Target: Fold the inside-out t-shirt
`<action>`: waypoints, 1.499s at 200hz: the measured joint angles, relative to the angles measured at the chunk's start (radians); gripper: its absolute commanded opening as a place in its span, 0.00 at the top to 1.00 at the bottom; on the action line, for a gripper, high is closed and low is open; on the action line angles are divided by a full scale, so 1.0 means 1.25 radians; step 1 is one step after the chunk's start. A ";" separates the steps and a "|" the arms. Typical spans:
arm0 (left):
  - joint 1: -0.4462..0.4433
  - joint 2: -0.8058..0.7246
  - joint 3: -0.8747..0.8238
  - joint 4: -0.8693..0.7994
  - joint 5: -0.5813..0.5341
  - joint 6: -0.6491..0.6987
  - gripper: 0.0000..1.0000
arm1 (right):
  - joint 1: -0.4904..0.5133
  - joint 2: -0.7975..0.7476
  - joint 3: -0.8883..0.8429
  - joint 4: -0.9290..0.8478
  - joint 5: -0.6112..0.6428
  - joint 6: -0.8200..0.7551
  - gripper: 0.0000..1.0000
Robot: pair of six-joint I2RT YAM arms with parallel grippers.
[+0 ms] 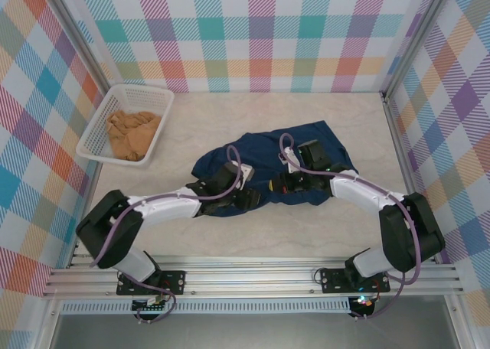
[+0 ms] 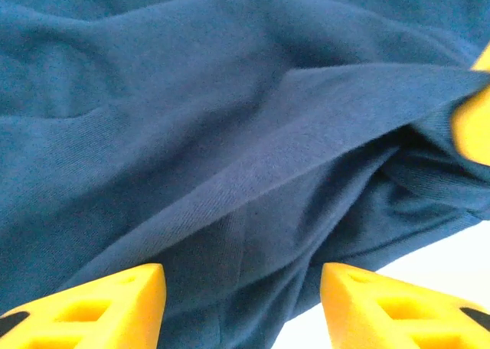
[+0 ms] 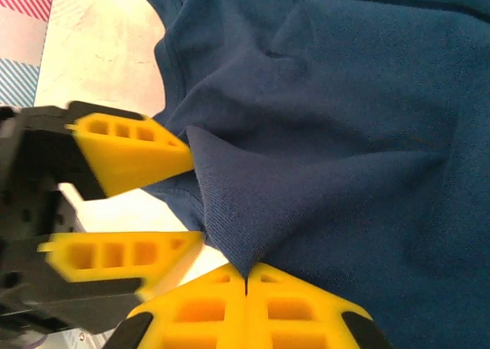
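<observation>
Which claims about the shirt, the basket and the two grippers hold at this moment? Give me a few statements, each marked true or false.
1. The right gripper is shut on a fold of the navy t-shirt. True.
2. The left gripper is clamped shut on the shirt. False: its jaws stand apart.
3. The tan-orange garment lies in the white basket. True.
4. The t-shirt is folded into a neat rectangle. False: it lies rumpled on the table.
5. The grippers work at opposite ends of the shirt. False: they are close together at its near edge.
</observation>
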 measured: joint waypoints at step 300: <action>0.217 -0.155 0.030 -0.048 0.471 -0.163 1.00 | 0.163 -0.190 -0.079 -0.052 0.315 -0.066 0.27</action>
